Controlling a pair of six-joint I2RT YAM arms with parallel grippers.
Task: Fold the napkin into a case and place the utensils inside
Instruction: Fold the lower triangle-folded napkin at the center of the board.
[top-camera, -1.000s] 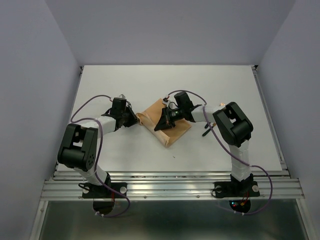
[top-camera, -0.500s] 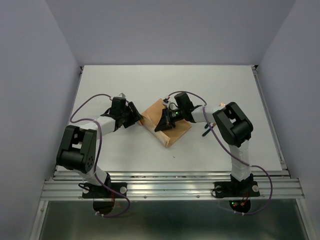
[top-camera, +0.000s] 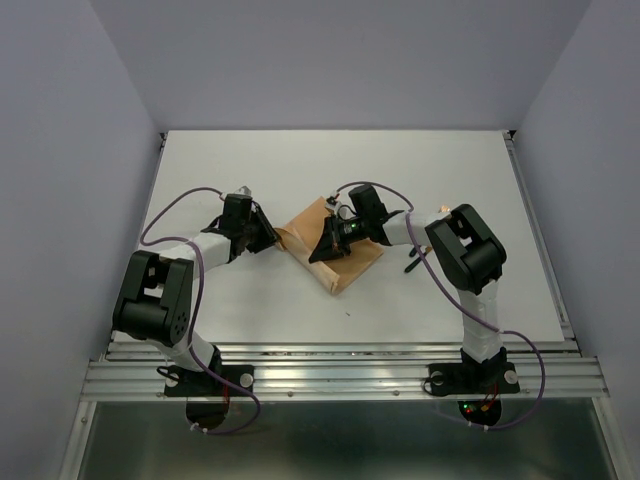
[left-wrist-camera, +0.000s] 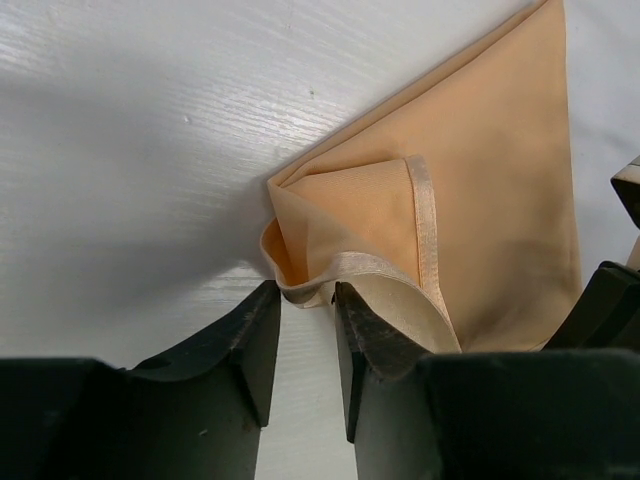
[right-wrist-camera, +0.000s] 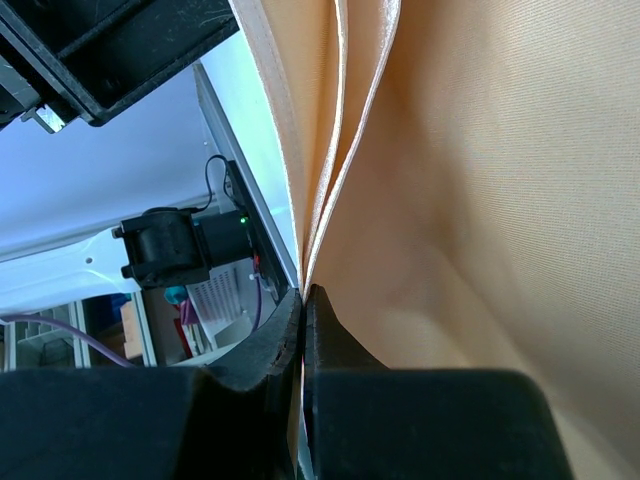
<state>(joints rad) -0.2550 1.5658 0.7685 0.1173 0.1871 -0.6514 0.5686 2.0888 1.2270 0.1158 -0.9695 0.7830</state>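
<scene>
The peach-orange napkin (top-camera: 340, 262) lies folded into a narrow slanted shape at the table's middle. My left gripper (top-camera: 268, 236) is at its left corner. In the left wrist view the left gripper (left-wrist-camera: 305, 290) has its jaws a little apart, with the table showing between them, and the tips touch a curled, hemmed corner of the napkin (left-wrist-camera: 490, 200). My right gripper (top-camera: 326, 250) sits over the napkin's middle. In the right wrist view the right gripper (right-wrist-camera: 303, 292) is shut on a lifted edge of the napkin (right-wrist-camera: 480, 200). A slim dark utensil handle (top-camera: 411, 264) lies beside the right arm, the rest hidden.
Purple cables (top-camera: 170, 212) loop along both arms. The table's metal rail (top-camera: 340, 375) runs along the near edge. Grey walls close in the left, right and back sides. A small dark speck (top-camera: 348, 314) lies on the table in front of the napkin.
The left gripper opened its jaws at the napkin's left corner and is now closing them again. The right gripper has held its place on the cloth.
</scene>
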